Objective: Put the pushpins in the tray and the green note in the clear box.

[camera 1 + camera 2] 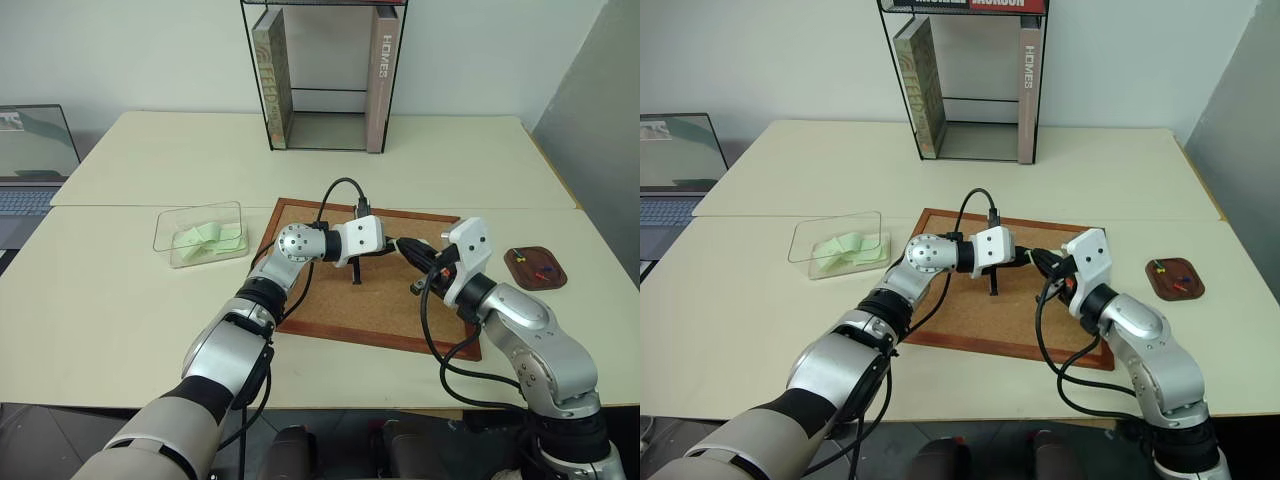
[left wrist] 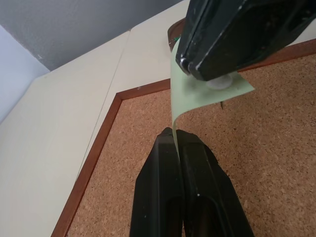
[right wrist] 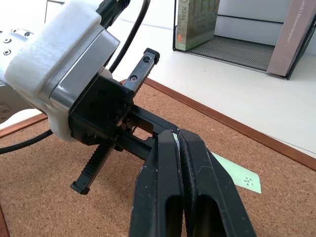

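Office-like test room. Two pale cream tables (image 1: 130, 300) stand pushed together against a plain white wall (image 1: 120, 50). An open laptop (image 1: 30, 170) sits at the far left edge. A black wire-framed book stand (image 1: 325, 75) near the wall holds upright books (image 1: 384, 80). A wood-framed corkboard (image 1: 385, 300) lies flat at the centre, with a clear box (image 1: 200, 235) and a small dark tray (image 1: 535, 268) to either side: desk stationery arranged for a robot trial.

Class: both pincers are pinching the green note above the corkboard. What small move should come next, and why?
Probably the right pincer should let go. The left pincer is already shut on the green note, and the clear box lies on the left arm's side, so the left arm can carry the note there.
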Controlling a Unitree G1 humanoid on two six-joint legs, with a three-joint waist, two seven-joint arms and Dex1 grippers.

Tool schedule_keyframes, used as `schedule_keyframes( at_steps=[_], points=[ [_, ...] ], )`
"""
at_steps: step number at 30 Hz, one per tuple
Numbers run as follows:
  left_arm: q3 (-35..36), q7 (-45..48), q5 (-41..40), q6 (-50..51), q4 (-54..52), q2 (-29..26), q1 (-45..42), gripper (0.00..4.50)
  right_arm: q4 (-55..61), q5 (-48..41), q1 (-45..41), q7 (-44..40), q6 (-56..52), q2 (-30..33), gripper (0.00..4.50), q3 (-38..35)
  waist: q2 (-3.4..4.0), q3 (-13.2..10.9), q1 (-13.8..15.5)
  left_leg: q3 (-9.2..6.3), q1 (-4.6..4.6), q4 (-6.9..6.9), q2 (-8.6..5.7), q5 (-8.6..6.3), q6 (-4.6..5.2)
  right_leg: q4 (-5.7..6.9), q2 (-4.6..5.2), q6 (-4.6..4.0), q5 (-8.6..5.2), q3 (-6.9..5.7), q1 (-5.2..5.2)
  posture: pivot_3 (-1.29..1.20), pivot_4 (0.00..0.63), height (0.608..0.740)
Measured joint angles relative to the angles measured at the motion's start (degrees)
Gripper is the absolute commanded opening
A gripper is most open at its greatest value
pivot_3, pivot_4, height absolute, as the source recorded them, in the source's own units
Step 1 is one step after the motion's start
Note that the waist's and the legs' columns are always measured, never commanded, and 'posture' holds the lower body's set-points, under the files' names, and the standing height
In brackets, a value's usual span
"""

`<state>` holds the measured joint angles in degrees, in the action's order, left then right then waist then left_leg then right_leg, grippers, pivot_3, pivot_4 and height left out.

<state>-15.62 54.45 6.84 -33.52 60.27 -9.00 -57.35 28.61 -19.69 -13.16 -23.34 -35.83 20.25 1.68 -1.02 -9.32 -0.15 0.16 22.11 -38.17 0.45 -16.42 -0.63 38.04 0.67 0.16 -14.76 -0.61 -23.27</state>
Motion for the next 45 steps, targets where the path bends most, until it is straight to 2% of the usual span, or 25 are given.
schedule_keyframes(
  at_steps=[9, 17, 23, 29, 34, 45],
  points=[
    [-0.01, -1.78, 1.44, -2.99, 0.28, -1.88, 1.25, 0.01, 2.85, -5.77, -1.49, 3.61, -5.01, -1.42, 0.0, -6.48, 0.0, 0.0, 0.03, -0.01, 0.0, 0.0, 0.01, 0.0, 0.0, 0.01, 0.0, -0.03, 0.02, 0.0, 0.0, 0.0, 0.15, 0.74],
    [0.15, -2.7, 1.95, -3.06, 0.59, -1.94, 2.11, 0.01, 2.86, -8.53, -1.4, 6.85, -8.35, 0.08, 0.0, -13.33, 0.0, 0.0, 0.04, 0.0, 0.01, 0.0, 0.0, 0.0, 0.0, 0.03, 0.02, -0.04, 0.03, 0.0, 0.0, 0.0, 0.15, 0.74],
    [2.58, -1.14, -2.38, 3.04, -7.12, -2.4, 5.71, 0.01, -4.3, -2.92, 2.93, 10.3, -5.43, 4.61, 0.0, -20.62, 0.0, 0.0, 0.06, 0.02, 0.02, 0.01, 0.0, 0.0, 0.0, 0.03, 0.04, -0.05, 0.03, 0.03, 0.0, 0.0, 0.15, 0.74],
    [2.54, 0.11, -4.57, 9.65, -19.45, -2.82, 10.91, 0.01, -13.03, 2.66, 3.31, 13.91, -1.36, 5.05, 0.0, -22.33, 0.02, 0.01, -0.2, 0.06, -0.08, 0.01, 0.04, 0.0, 0.0, 0.14, 0.01, -0.05, 0.03, 0.09, 0.0, 0.0, 0.15, 0.74],
    [2.48, 0.17, -4.67, 13.81, -26.26, -3.78, 13.78, 0.0, -19.96, 3.95, 1.83, 14.99, 0.48, 5.03, 1.09, -22.58, 0.03, 0.02, -0.15, 0.11, -0.11, -0.01, 0.05, 0.01, 0.0, 0.18, -0.06, -0.05, 0.03, 0.15, 0.0, 0.0, 0.15, 0.74],
    [2.46, 0.07, -4.67, 17.26, -30.6, -4.33, 15.19, 0.0, -26.84, 5.06, -0.08, 16.19, 3.57, 4.98, 3.45, -23.1, 0.04, 0.03, -0.07, 0.12, -0.08, 0.0, 0.06, 0.01, 0.0, 0.13, -0.05, -0.06, 0.04, 0.17, 0.0, 0.0, 0.15, 0.74]
  ],
)
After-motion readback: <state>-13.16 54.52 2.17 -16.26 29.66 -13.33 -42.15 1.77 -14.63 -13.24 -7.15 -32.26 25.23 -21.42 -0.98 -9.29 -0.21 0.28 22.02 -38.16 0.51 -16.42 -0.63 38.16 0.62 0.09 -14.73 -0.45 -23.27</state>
